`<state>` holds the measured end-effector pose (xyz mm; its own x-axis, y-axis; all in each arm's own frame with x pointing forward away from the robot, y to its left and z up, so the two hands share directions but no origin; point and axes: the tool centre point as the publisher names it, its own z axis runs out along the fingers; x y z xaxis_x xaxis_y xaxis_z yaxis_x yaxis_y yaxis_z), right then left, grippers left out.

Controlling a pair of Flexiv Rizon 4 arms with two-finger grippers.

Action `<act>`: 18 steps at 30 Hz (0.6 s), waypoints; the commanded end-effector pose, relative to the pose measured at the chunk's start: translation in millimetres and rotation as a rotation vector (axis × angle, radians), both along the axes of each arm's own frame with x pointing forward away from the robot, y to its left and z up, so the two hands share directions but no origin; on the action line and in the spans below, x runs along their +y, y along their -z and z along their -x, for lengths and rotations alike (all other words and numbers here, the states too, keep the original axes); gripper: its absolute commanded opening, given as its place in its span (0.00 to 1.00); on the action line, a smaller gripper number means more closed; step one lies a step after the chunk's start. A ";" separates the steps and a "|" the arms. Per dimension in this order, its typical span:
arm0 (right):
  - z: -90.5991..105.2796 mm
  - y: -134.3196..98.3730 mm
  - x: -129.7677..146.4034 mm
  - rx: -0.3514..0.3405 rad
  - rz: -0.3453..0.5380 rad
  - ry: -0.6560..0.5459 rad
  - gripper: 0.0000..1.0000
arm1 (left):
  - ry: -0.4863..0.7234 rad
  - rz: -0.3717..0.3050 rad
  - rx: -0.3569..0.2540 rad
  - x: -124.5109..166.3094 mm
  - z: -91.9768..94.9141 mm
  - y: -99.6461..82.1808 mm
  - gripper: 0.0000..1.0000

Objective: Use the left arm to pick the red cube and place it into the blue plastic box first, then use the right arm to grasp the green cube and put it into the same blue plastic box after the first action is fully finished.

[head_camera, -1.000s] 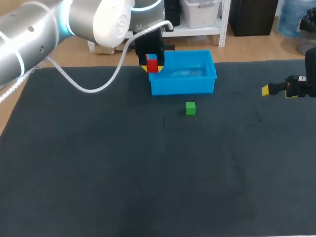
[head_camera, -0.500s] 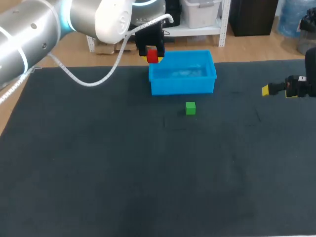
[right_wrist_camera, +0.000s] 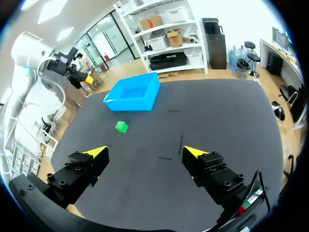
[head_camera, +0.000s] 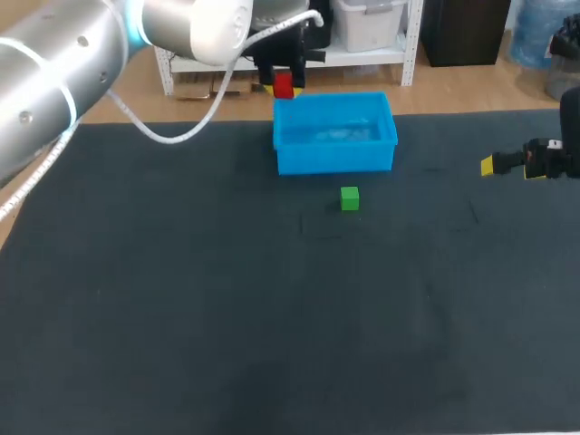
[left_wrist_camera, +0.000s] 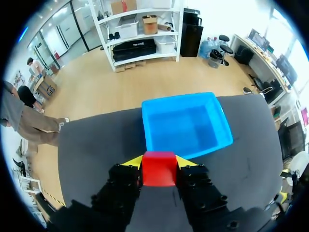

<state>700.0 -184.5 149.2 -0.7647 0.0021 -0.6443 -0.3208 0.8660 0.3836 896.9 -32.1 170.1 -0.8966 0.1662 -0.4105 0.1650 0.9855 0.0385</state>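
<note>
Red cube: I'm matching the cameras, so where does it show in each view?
Head view: red cube in the left gripper, by the blue box's far left corner.
Left wrist view: between the gripper's fingers, box ahead.
Right wrist view: too small to tell.
Shared landmark: blue box.

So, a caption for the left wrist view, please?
Left end effector grips small red cube, blue plastic box ahead.

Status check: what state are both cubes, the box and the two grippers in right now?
red cube: held aloft by the box's corner, not inside.
left gripper: shut on the red cube.
green cube: lying on the table before the box.
blue box: upright, open, empty.
right gripper: open, holding nothing.
</note>
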 end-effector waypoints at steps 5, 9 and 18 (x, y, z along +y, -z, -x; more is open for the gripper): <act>-0.1 -0.2 -0.4 0.001 0.000 -0.001 1.00 | 0.004 -0.021 0.030 -6.4 -20.9 -4.0 0.00; -0.1 -0.2 -0.4 0.001 0.000 -0.001 1.00 | 0.004 -0.025 0.027 -6.2 -26.6 -4.9 0.00; -0.1 -0.2 -0.4 0.001 0.000 -0.001 1.00 | 0.019 -0.024 0.021 -11.2 -36.7 -7.6 0.00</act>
